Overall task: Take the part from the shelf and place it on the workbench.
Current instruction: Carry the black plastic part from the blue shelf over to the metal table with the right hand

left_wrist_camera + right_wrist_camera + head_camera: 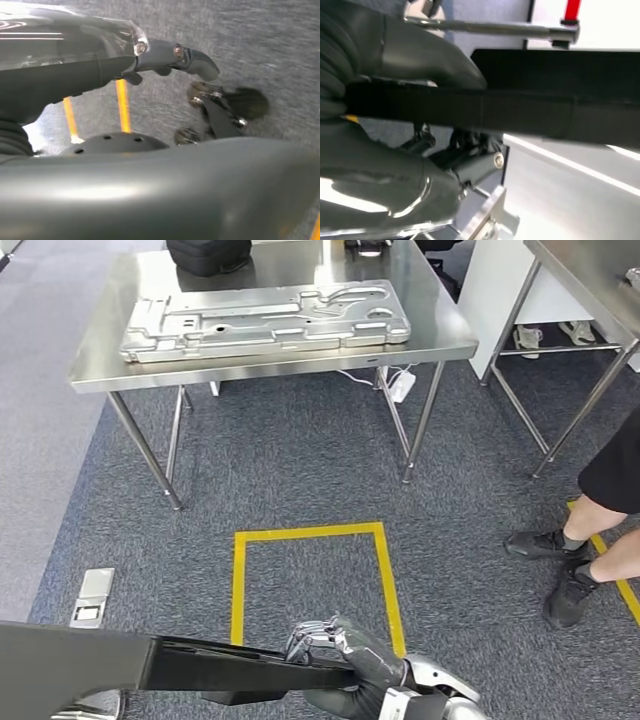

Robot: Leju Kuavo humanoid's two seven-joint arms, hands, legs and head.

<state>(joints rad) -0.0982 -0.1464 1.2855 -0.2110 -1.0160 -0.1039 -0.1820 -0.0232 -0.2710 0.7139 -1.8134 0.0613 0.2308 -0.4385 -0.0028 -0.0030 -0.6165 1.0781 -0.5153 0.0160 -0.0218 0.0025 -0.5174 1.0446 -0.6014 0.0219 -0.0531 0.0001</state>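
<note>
Right hand [343,655] grips the long black part [151,665] low in frame; the left hand's [113,70] hold is unclear. Looks stiff, unwieldy: support both ends.

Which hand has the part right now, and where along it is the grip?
The right hand grips the long black part at its right end, thumb over its top edge. Whether the left hand holds it cannot be told.

Matt black part [113,660], brushed-steel workbench [438,335]

From the head we look forward and down at the workbench [272,350] and carpet [302,470]. Our wrist cameras sit very close behind each hand, sharing the yellow floor tape [313,533].
</note>
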